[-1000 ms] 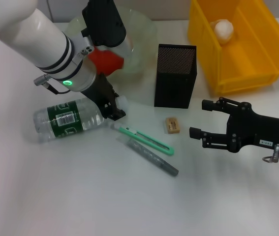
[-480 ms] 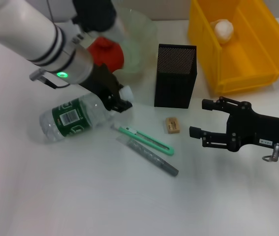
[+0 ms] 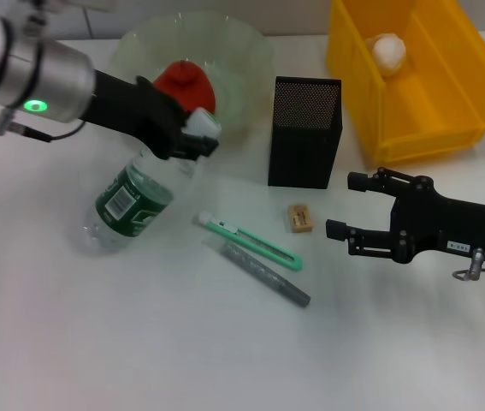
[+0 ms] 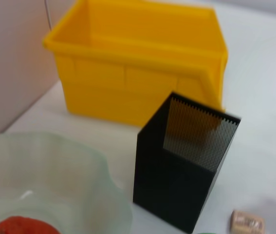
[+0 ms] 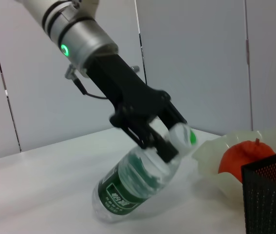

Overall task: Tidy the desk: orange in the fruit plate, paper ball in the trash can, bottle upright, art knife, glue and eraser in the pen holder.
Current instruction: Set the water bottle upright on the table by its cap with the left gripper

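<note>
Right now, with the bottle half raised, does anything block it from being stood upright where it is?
Nothing visible does. The left tool grips the bottle at its neck, tilted with its base on the table. The fruit plate lies behind it and the art knife beside it, both apart from the base.

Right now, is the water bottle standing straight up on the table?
No, the bottle is tilted, its base on the table and its neck held by the left tool.
</note>
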`<act>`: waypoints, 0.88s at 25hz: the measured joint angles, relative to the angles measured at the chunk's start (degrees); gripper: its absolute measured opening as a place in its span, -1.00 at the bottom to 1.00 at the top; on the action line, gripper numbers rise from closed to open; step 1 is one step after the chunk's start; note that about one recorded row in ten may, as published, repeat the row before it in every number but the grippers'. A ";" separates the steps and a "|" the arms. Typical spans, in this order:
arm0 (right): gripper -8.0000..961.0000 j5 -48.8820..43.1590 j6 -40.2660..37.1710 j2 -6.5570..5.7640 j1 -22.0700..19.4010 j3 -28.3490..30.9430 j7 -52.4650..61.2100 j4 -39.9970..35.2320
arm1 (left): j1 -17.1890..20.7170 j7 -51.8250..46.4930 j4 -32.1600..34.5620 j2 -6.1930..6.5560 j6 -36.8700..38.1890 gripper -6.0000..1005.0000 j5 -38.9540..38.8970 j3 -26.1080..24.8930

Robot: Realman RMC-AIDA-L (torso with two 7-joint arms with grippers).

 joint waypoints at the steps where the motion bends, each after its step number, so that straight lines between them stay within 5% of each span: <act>1: 0.74 0.00 0.00 0.00 0.03 -0.03 0.00 0.00 | 0.52 0.94 0.03 0.05 0.69 -0.12 -0.83 -1.68; 7: 0.74 0.00 -0.10 0.00 0.30 -0.26 0.58 -0.01 | 4.18 5.38 0.04 0.33 2.33 -0.11 -6.28 -6.81; 12: 0.74 0.00 -0.37 0.00 0.69 -0.44 1.30 -0.02 | 6.76 7.69 -0.38 1.47 3.27 -0.11 -11.76 -7.53; 22: 0.74 0.00 -0.44 0.00 0.86 -0.60 1.39 -0.01 | 11.07 13.02 -0.50 1.55 3.37 -0.11 -18.87 -8.08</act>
